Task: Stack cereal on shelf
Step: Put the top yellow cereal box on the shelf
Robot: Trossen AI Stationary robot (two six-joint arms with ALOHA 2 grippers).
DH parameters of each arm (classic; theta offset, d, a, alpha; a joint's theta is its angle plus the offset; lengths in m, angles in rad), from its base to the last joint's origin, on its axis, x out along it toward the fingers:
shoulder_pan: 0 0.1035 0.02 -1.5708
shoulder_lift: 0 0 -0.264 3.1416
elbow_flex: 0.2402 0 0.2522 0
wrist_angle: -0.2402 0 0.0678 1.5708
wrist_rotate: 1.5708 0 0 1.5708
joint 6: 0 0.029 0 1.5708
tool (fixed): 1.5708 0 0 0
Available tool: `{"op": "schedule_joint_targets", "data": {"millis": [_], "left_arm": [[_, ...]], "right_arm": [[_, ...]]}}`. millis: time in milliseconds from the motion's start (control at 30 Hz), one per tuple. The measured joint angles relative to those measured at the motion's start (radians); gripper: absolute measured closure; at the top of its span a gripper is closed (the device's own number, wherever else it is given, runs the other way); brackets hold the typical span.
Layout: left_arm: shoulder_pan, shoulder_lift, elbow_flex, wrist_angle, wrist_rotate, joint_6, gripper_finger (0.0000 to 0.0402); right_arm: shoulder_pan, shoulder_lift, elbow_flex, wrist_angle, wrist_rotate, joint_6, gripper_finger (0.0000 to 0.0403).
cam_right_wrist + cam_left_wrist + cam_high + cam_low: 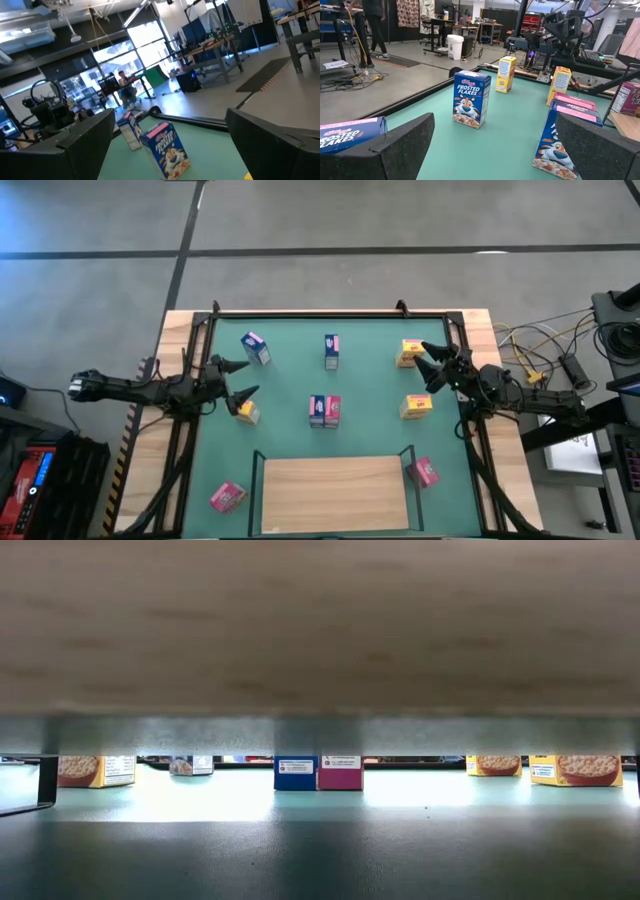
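Observation:
Small cereal boxes stand scattered on the green mat [290, 430]: a blue one [255, 348] and a yellow one [247, 411] on the left, and a blue-and-pink one [331, 350] at the far middle. A blue and pink pair [324, 410] stands at the centre, with two yellow ones [408, 353] [416, 406] on the right. Two pink ones [424, 471] [227, 497] flank the shelf [330, 492], a light-wood board at the near edge. My left gripper [243, 379] is open at the mat's left side, between the blue and yellow boxes. My right gripper [424, 360] is open at the right side, beside the far yellow box. Neither holds anything.
A black frame rail [330, 314] runs round the mat, and bare wooden table [150, 480] lies outside it. Cables [540, 350] trail at the right. In the low view the shelf's underside [320, 620] fills the top, with boxes [296, 773] lined up beyond it.

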Motion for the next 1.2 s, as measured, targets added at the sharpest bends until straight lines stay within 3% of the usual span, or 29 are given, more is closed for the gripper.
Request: {"op": "schedule_joint_targets", "data": {"millis": [1033,1200], "left_arm": [[0.000,0.000,0.000,0.000,0.000,0.000,0.0003],[0.000,0.000,0.000,0.000,0.000,0.000,0.0003]], "right_arm": [[0.000,0.004,0.000,-0.032,0.048,-0.019,0.0034],[0.000,0.004,0.000,-0.004,0.046,-0.145,0.0034]]}}
